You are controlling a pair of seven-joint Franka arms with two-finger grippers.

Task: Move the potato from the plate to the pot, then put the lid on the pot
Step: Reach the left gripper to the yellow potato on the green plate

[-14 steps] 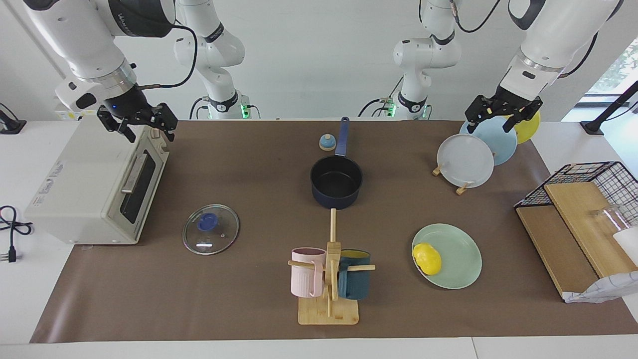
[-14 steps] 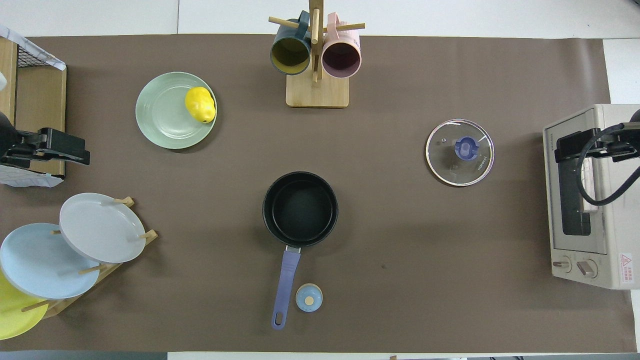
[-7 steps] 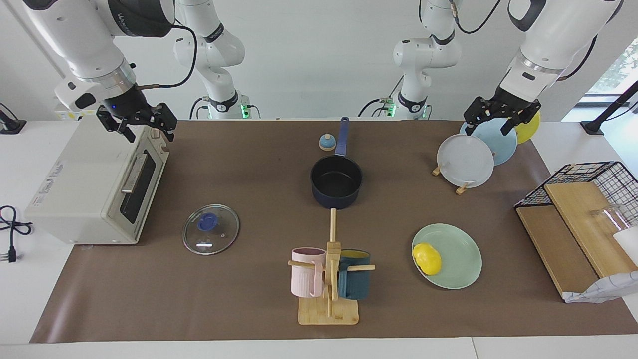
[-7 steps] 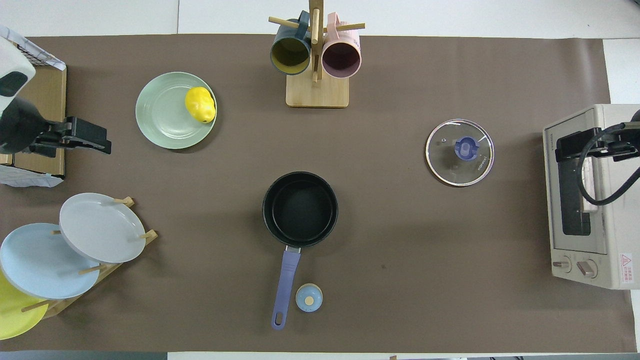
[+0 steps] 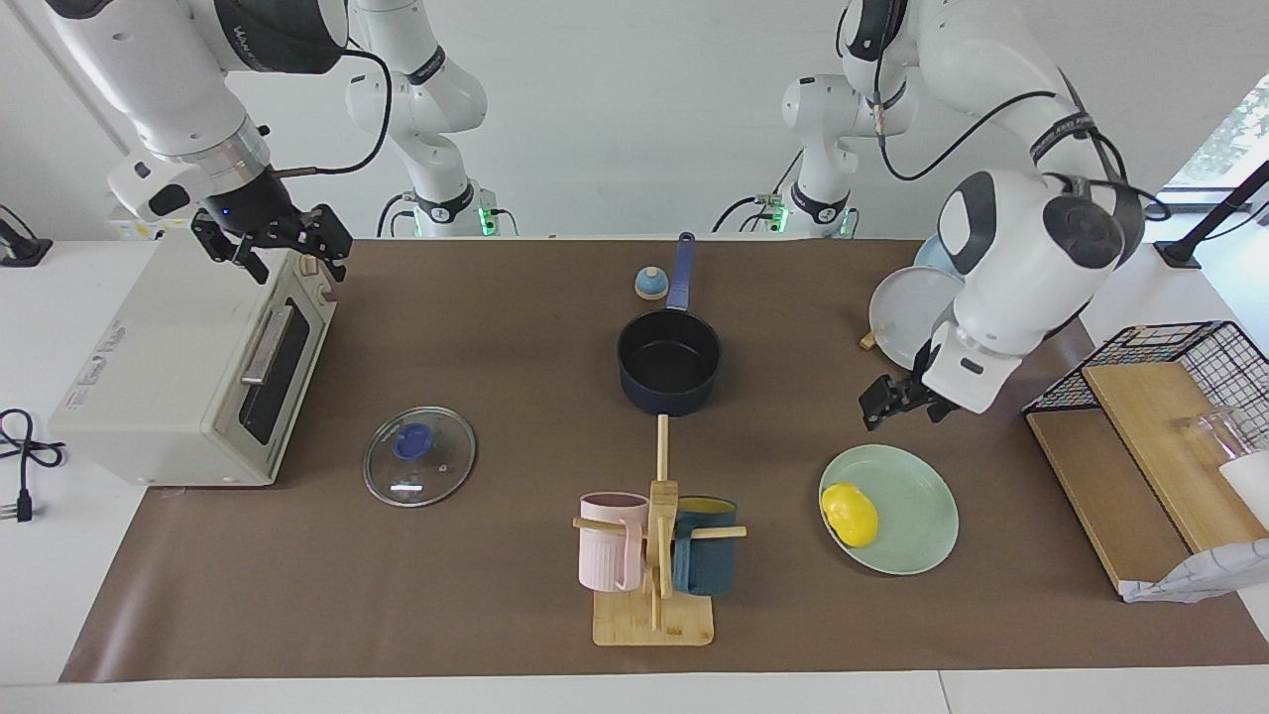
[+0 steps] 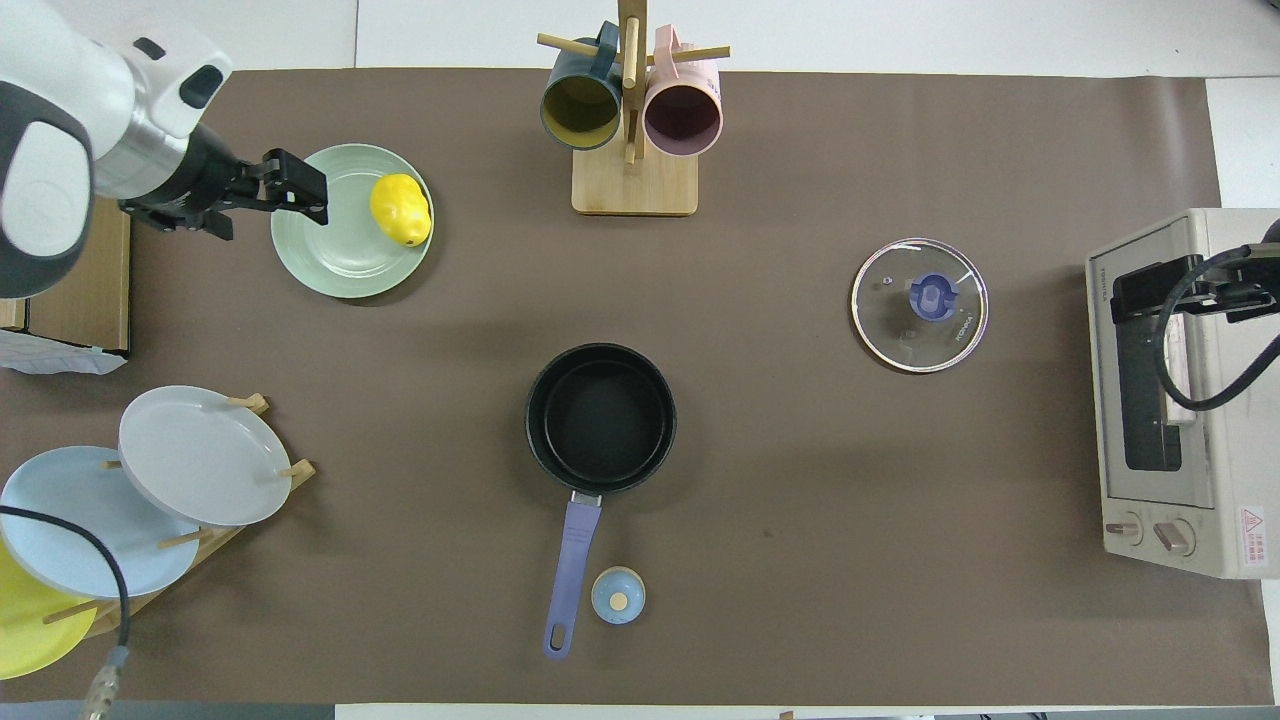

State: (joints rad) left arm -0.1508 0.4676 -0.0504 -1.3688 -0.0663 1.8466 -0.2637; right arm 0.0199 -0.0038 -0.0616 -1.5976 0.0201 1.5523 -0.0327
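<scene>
So the left hand (image 5: 897, 402) has swung off the plate rack and now hangs over the plate's (image 5: 922, 496) rim; it's open. The potato (image 5: 850, 514) is untouched on that plate, near the left arm's end of the table, so I'd guess the pickup is next. The right hand (image 5: 273, 238) waits over the toaster oven (image 5: 178, 367), open too.

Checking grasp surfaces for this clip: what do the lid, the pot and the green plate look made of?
Lid: clear glass, since the mat shows through, with a bright metal rim and a blue, likely plastic knob.
Pot: probably coated metal, matte black inside, navy outside.
Plate: smooth pale-green ceramic or melamine; the pictures cannot tell which.
</scene>
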